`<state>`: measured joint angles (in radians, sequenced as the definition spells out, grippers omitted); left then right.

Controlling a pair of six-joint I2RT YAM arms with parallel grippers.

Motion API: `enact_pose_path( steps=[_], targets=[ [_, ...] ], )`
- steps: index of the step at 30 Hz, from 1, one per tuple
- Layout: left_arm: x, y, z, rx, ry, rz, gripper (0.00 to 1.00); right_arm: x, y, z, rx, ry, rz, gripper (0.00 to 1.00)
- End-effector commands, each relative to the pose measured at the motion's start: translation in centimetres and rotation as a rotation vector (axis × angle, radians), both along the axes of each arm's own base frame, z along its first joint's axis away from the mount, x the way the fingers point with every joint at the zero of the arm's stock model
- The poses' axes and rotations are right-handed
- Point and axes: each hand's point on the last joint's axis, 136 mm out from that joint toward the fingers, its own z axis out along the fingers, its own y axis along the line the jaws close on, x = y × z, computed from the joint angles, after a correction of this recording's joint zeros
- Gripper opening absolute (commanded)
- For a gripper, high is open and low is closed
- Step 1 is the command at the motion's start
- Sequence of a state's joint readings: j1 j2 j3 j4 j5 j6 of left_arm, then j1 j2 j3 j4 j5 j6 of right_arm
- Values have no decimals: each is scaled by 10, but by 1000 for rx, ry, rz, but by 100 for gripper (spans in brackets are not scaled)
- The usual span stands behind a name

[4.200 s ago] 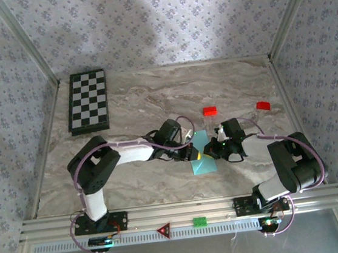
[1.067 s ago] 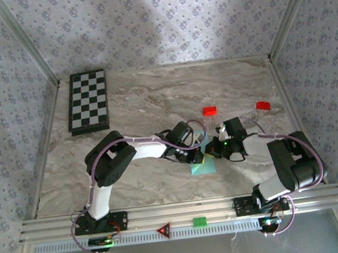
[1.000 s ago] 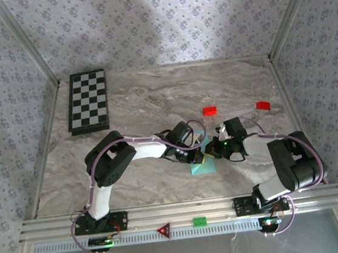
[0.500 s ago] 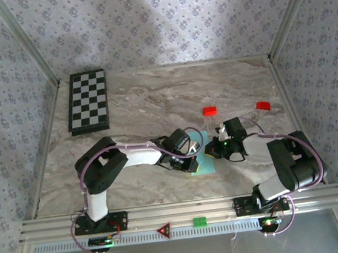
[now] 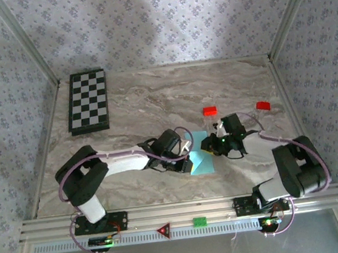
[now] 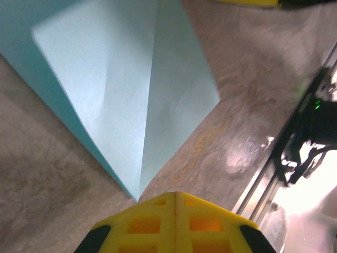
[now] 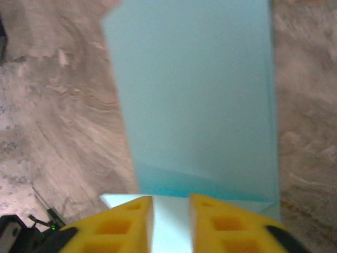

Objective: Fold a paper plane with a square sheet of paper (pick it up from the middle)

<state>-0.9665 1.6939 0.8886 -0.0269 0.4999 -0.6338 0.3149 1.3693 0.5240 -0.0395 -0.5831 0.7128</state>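
Observation:
The paper plane (image 5: pixel 204 163) is a light cyan-blue folded sheet lying flat on the marble table, between my two grippers. In the left wrist view the paper (image 6: pixel 131 95) shows a long crease and tapers to a point just ahead of my fingertips. My left gripper (image 5: pixel 187 163) (image 6: pixel 175 194) is shut on nothing, its tip at the paper's near left corner. My right gripper (image 5: pixel 207 151) (image 7: pixel 171 203) sits low over the paper's right edge. Its jaws stand a little apart, and pale paper (image 7: pixel 195 95) shows through the gap.
A chessboard (image 5: pixel 87 101) lies at the far left of the table. Two small red blocks (image 5: pixel 209 110) (image 5: pixel 263 105) sit behind the right arm. The metal front rail (image 5: pixel 179 214) carries a green block (image 5: pixel 199 221) and a red triangle (image 5: pixel 163 229).
My left arm has drawn back to the left, its shut gripper sliding off the paper's middle to its left corner. The right gripper's jaws have parted slightly.

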Motion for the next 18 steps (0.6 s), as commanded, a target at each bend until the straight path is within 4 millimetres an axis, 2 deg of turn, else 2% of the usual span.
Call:
enact_pose_path(
  steps=[1,4,7,11,18],
  targets=[
    [35,-7,24,-55,-53,78,2,-2,-18,14,-91,-21,-67,34],
    [50,-10,20,-36,-56,85,1,-18,-28,13,-114,1,-96,36],
    [54,-18,14,-19,-42,56,2,-36,-34,9,-114,37,-110,39],
    [58,-25,2,-6,-32,46,2,-58,-29,4,-65,83,-129,39],
    [59,-10,-40,130,7,86,0,-83,-22,-10,-115,130,-152,39]
  ],
)
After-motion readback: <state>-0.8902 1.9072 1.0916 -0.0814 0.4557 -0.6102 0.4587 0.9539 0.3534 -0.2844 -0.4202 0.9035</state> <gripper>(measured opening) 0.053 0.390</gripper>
